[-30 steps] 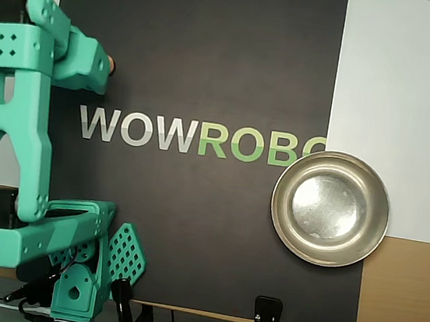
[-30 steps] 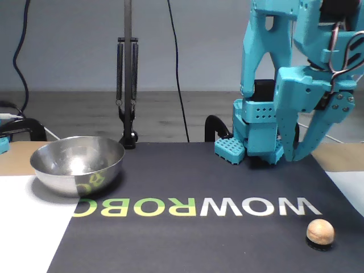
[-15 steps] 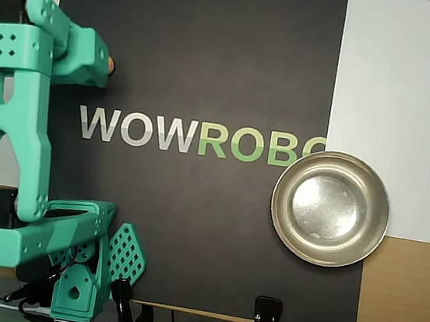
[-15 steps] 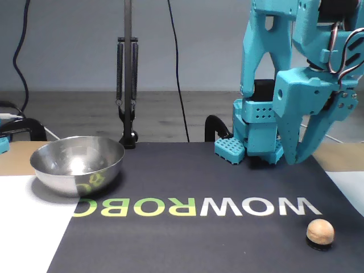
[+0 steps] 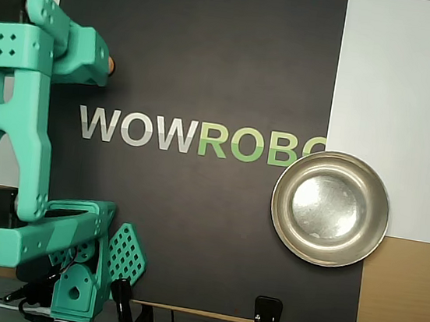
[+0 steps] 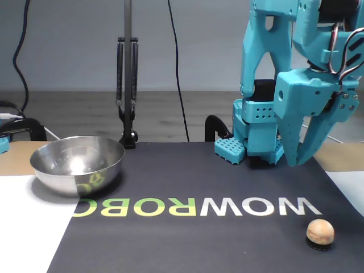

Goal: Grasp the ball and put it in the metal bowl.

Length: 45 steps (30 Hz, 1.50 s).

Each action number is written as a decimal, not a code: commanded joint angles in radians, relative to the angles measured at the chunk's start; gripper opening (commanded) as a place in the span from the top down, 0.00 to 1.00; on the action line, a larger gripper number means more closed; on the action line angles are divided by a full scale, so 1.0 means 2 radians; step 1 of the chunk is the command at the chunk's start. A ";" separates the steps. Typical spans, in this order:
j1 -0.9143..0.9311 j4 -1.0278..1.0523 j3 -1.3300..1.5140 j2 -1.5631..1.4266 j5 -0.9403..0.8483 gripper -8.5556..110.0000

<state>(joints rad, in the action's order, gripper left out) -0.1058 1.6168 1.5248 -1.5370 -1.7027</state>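
The ball (image 6: 320, 232), a small tan sphere, rests on the black mat at the lower right of the fixed view. From overhead only a sliver of the ball (image 5: 112, 64) peeks out beside the arm's teal head. My gripper (image 6: 297, 163) hangs above and behind the ball, well clear of it. Its two teal fingers (image 6: 288, 145) form a V whose tips meet, with nothing held. Seen from above, the gripper (image 5: 87, 55) is a teal block and its jaws are hidden. The metal bowl (image 6: 51, 170) stands far left, and in the overhead view the bowl (image 5: 280, 216) overlaps the mat's right edge.
A black mat (image 5: 214, 43) printed WOWROBO covers the table's middle, with white paper (image 5: 404, 90) to its right in the overhead view. The arm's base (image 6: 250, 136) stands at the mat's far edge. A black clamp stand (image 6: 127, 85) and cables rise behind the bowl.
The gripper's head has turned and shifted slightly above the mat. The ball and the bowl have stayed where they were.
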 commanded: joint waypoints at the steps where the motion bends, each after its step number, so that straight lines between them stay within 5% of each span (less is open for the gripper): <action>1: 0.002 -0.025 -0.013 -0.002 0.000 0.92; 45: -0.031 -0.164 0.074 0.041 0.000 0.92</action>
<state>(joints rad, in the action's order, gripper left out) -0.1565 1.3116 1.6582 -1.4481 -1.7058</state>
